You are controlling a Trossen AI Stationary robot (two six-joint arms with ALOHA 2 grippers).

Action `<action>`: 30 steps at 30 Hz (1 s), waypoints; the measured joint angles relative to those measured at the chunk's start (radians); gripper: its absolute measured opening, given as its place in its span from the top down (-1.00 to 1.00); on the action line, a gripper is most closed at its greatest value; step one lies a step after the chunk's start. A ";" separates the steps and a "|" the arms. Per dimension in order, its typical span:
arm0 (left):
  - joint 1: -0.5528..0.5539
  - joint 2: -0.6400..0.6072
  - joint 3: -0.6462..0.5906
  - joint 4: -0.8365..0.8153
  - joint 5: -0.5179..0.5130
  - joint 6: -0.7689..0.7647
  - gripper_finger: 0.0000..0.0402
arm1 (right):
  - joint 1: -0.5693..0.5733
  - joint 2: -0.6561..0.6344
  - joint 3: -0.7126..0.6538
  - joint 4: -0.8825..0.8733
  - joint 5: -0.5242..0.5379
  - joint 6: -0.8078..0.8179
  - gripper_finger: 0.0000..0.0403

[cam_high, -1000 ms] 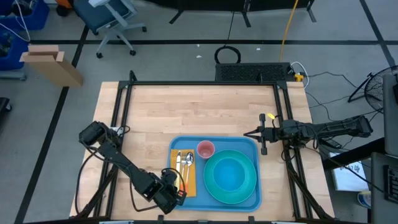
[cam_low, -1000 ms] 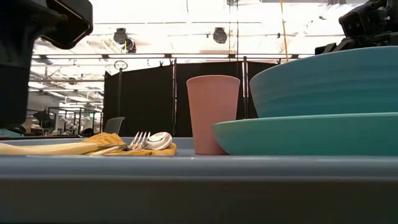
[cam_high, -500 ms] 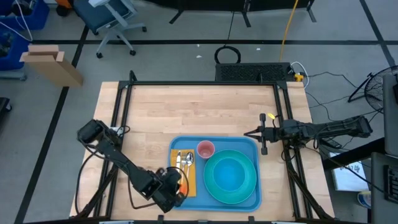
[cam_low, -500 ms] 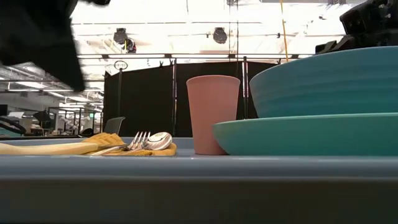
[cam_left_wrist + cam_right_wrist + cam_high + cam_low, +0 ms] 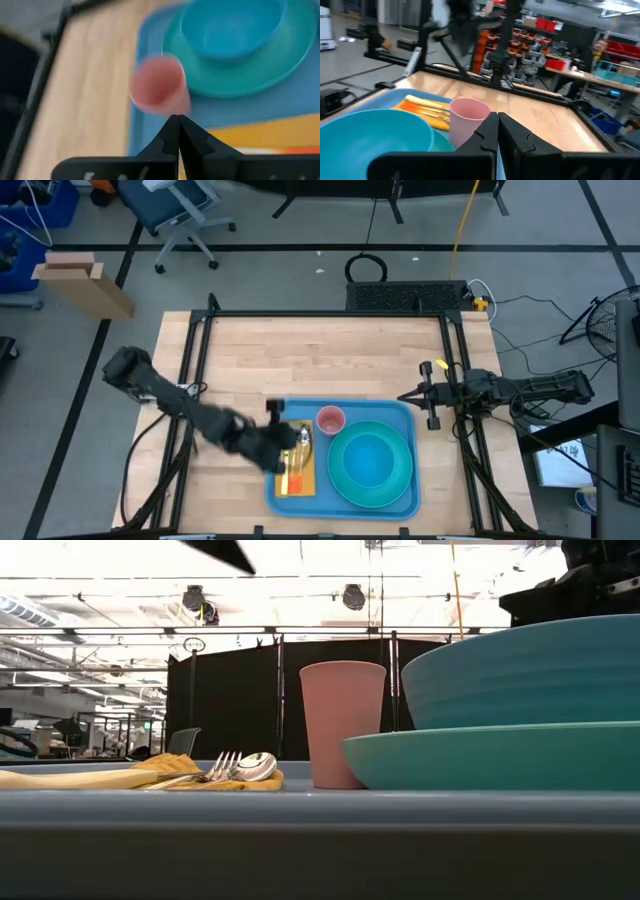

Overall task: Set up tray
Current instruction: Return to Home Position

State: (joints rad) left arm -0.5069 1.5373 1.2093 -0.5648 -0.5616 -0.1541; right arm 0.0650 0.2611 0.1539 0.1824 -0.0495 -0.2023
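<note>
Left fingers (image 5: pixel 170 140) now above tray (image 5: pixel 325 502)

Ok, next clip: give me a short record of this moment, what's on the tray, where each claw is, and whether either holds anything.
tray: blue, on the wooden table
plate: turquoise, on the tray, with a bowl on it
cup: pink, upright, on the tray beside the plate
napkin: yellow, on the tray, fork and spoon lying on it
left claw: shut, empty, above the tray's napkin side
right claw: shut, empty, at the table's right edge, just off the tray's corner
</note>
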 joint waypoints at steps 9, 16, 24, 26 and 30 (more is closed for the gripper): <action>0.277 -0.314 -0.203 0.425 0.327 0.542 0.99 | 0.000 0.000 0.000 0.021 -0.035 0.061 1.00; 0.406 -0.575 -0.614 0.747 0.390 0.416 0.99 | 0.000 -0.001 -0.008 0.029 -0.035 0.086 1.00; 0.289 -0.876 -0.917 0.821 0.222 0.203 1.00 | 0.000 -0.007 -0.008 0.024 -0.033 0.088 1.00; 0.261 -0.933 -0.937 0.777 0.179 0.193 1.00 | 0.000 -0.010 -0.008 0.031 -0.033 0.091 1.00; 0.205 -1.019 -0.968 0.673 0.128 0.235 1.00 | 0.000 -0.024 -0.008 0.027 -0.030 0.102 1.00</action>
State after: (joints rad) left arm -0.3019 0.5187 0.2412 0.1083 -0.4332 0.0810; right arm 0.0650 0.2368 0.1459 0.2096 -0.0792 -0.0999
